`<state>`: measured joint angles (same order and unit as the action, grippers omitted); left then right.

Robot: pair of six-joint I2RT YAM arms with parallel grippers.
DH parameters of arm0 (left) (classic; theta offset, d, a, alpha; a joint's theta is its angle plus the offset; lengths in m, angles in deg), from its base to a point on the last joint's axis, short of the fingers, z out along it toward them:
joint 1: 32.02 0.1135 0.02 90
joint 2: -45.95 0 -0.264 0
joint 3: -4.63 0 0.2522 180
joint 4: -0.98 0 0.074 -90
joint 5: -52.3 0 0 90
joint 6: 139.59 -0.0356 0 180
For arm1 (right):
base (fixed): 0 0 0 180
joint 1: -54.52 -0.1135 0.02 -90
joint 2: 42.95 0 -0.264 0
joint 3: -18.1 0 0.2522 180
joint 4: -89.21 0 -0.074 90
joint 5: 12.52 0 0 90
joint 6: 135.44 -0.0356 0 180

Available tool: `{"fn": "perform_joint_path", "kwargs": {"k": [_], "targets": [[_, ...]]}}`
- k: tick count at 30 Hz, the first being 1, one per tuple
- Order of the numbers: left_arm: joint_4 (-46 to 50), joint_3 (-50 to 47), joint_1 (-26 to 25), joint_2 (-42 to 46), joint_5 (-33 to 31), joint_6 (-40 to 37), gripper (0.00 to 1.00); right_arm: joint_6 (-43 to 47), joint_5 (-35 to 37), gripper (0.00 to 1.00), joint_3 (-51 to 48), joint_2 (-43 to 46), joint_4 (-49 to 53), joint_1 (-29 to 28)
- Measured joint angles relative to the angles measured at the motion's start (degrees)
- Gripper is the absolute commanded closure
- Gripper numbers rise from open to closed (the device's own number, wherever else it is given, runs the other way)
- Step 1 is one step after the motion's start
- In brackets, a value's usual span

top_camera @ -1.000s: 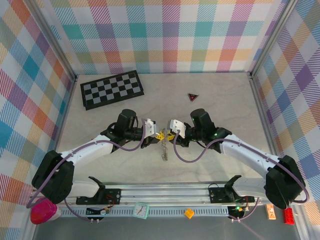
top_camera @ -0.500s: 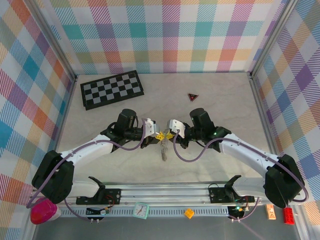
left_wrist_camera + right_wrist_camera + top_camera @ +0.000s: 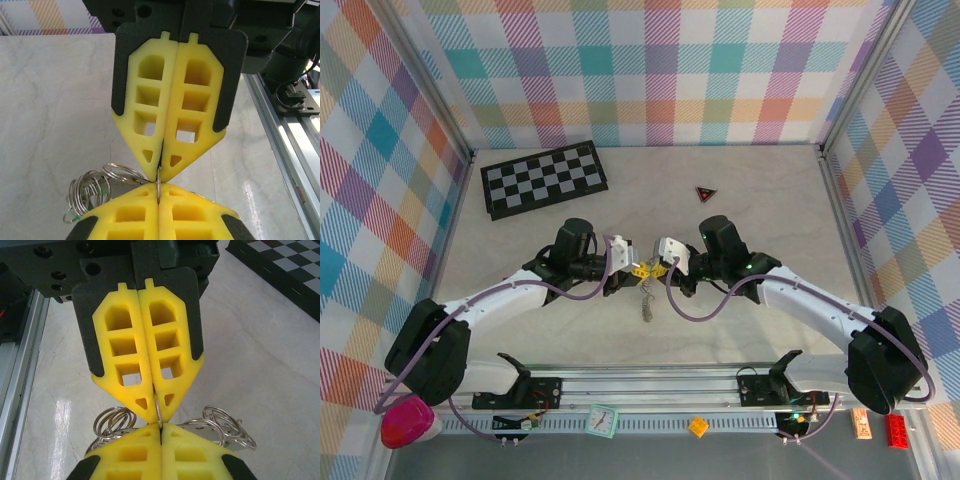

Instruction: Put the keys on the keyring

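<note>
**A:** Panel, overhead view: the two arms meet tip to tip above the middle of the table (image 3: 770, 200). Which step is this?

**B:** The ring-handling step, by my reading. The left gripper (image 3: 638, 271) and the right gripper (image 3: 659, 270) both have their yellow fingers pressed together. Each pinches the same thin silvery wire, a loop of the keyring (image 3: 647, 300). No key is seen being threaded on yet.

**A:** Where does the keyring lie relative to the grippers?

**B:** Left wrist view: the left gripper (image 3: 158, 194) enters from above and the right gripper (image 3: 161, 171) faces it from below. The wire stands upright in the narrow gap between the two sets of tips. The rest of the keyring (image 3: 92, 191) bunches as coils just left of that pinch, low over the table. Right wrist view: the right gripper (image 3: 161, 431) is above and the left gripper (image 3: 156, 412) below, with coils (image 3: 225, 429) spilling to either side of the tips.

**A:** And the keys?

**B:** Too small to pick out with certainty. A greenish fleck (image 3: 74, 216) among the coils may be one head. I cannot make out the blue one.

**A:** What does the next move call for?

**B:** Probably one gripper holding the loop firm while the other lets go and fetches a key. The split in the wire then has to be found and opened, and the thin wire could slip from the foam pads.
</note>
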<state>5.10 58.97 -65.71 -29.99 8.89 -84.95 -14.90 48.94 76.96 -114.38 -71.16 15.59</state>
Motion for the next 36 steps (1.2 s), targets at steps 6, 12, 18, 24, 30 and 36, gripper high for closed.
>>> {"fn": "perform_joint_path", "kwargs": {"k": [6,12,18,24,30,36], "targets": [[-0.2,0.0,0.0,0.0,-0.9,-0.3,1.0,-2.8,2.2,0.7,-1.0,1.1,-2.7,0.7],[2.3,0.1,-0.2,2.1,-4.6,-0.7,1.0,-12.5,8.4,0.55,-6.6,9.0,-9.2,3.2],[11.6,5.4,-0.7,3.9,-12.9,2.4,1.0,-25.9,19.6,0.57,-6.9,11.0,-9.7,3.7],[18.7,10.3,-0.7,6.6,-21.4,9.0,1.0,-38.7,28.8,0.58,-2.9,9.0,-3.7,3.7],[20.6,8.6,-0.7,14.5,-35.4,17.6,1.0,-42.6,26.5,0.61,3.6,2.5,2.7,3.8],[25.1,8.4,0.5,22.0,-49.5,23.6,1.0,-43.6,22.1,0.63,11.9,-6.9,8.0,2.1]]}}
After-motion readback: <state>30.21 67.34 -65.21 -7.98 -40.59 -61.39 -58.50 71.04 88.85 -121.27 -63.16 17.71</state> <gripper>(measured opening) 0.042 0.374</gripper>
